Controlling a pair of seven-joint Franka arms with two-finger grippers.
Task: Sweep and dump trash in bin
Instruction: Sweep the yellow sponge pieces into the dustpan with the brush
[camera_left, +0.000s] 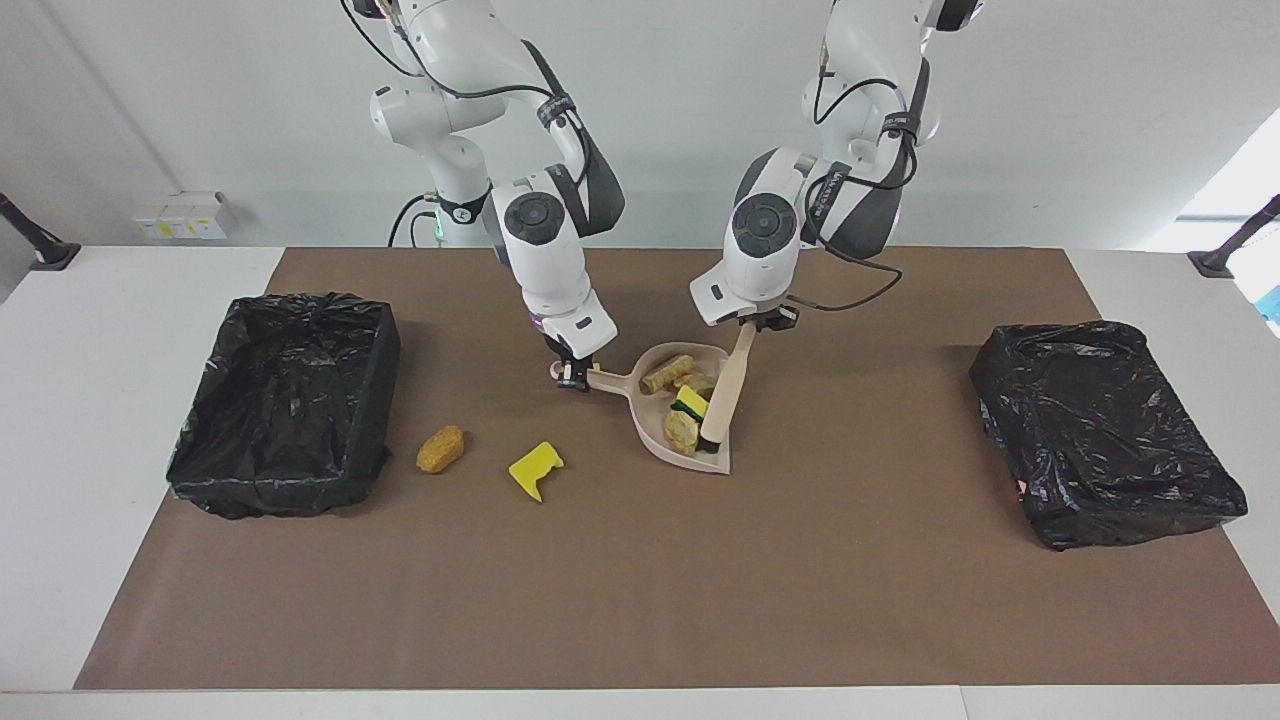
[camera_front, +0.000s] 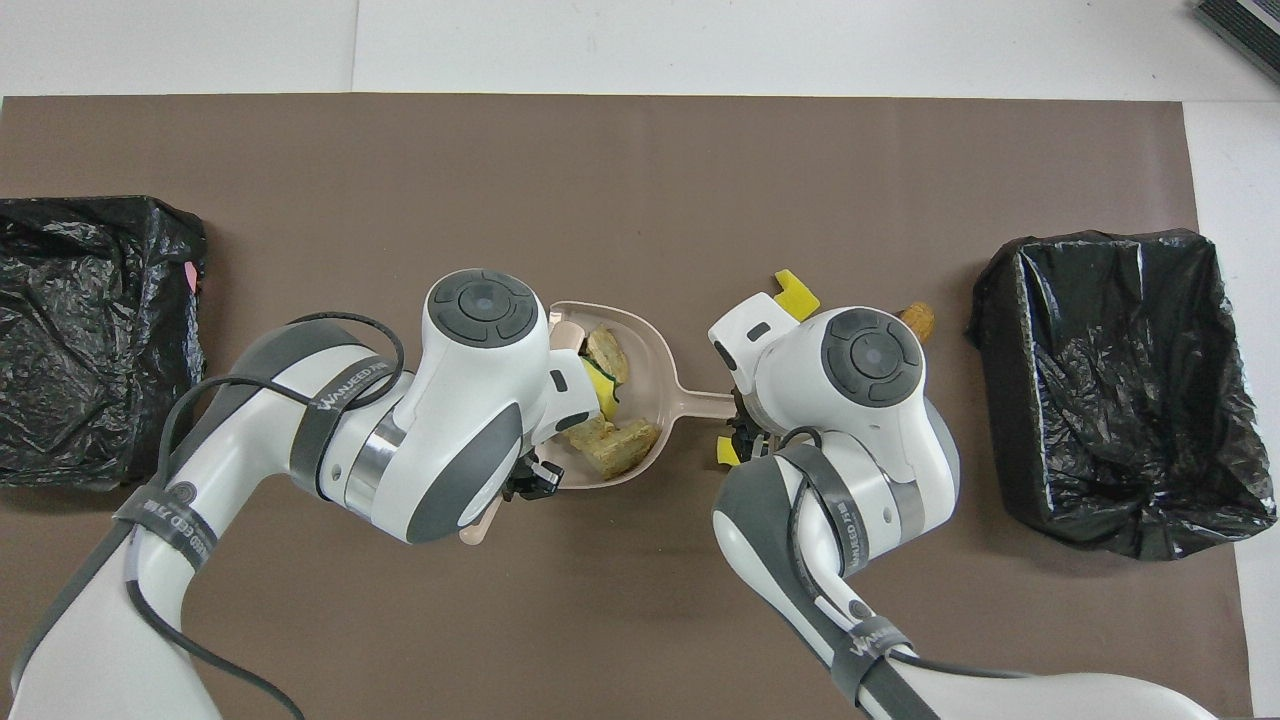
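Seen from across the desk (camera_left: 100, 400), shows the left end effector (camera_left: 765, 322) clamped tight on the top of the brush (camera_left: 725, 390) handle, over the rim of the dustpan (camera_left: 652, 432). Finds the brush slanting down from that grip into the dustpan, with its bristles at the open mouth. Records the right end effector (camera_left: 568, 372) closed on the end of the dustpan handle, low over the brown mat (camera_left: 640, 600).

Locates most of the trash (camera_left: 682, 428) inside the dustpan: tan pieces and one yellow piece, bunched just beside the brush. Cannot tell whether the bristles touch them.

Notes a yellow scrap (camera_left: 535, 468) and an orange-brown scrap (camera_left: 440, 449) loose on the mat, well apart from the dustpan, toward the right arm's end of the desk. Places the orange-brown scrap near a black-lined bin (camera_left: 285, 400). Picks out, from overhead, a small yellow bit (camera_front: 727, 451) by the right end effector, just nearer to the robots than the dustpan handle.

Logs a second bin (camera_left: 1105, 430) at the left arm's end of the desk.
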